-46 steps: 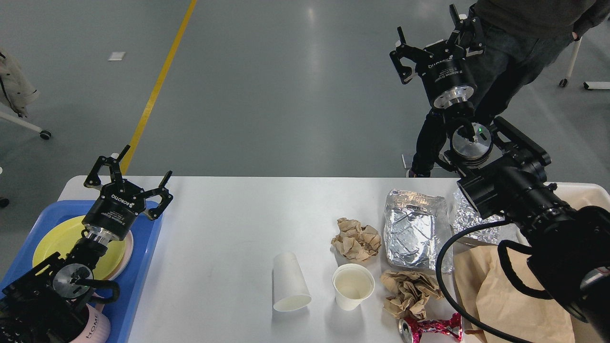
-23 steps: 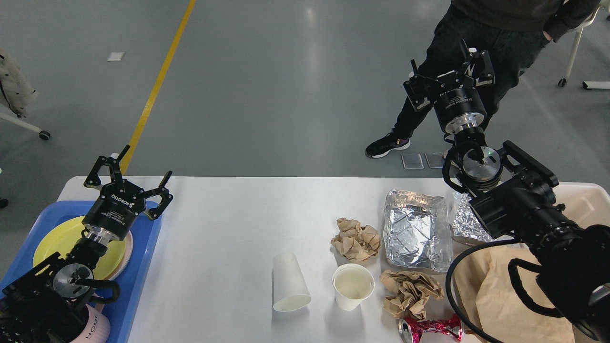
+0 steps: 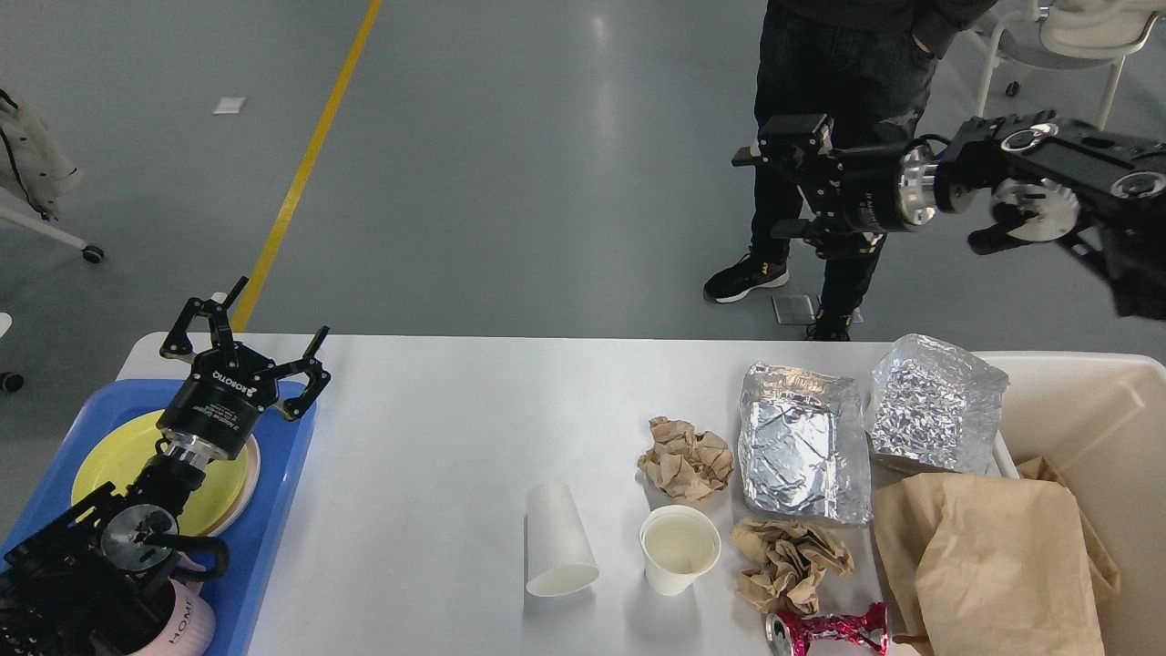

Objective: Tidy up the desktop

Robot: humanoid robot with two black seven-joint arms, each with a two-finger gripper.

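Note:
The white desktop [image 3: 437, 437] holds a paper cup on its side [image 3: 557, 539], an upright paper cup [image 3: 679, 549], two crumpled brown paper balls [image 3: 685, 458] [image 3: 791, 563], a foil tray [image 3: 802, 444], a foil box [image 3: 936, 404] and a crushed red can [image 3: 824, 629]. My left gripper [image 3: 246, 344] is open and empty above the far edge of the blue tray [image 3: 282, 492]. My right gripper [image 3: 772, 189] is open and empty. It points left, high up beyond the table's far edge.
The blue tray holds a yellow plate [image 3: 118, 456] and a pink mug [image 3: 187, 624]. A cream bin [image 3: 1093, 401] at the right holds a brown paper bag [image 3: 993, 556]. A person in dark clothes [image 3: 847, 55] stands behind the right gripper.
My right arm has swung off the table, and its gripper has turned to point left. The foil box and paper bag are now uncovered. The left arm has not moved.

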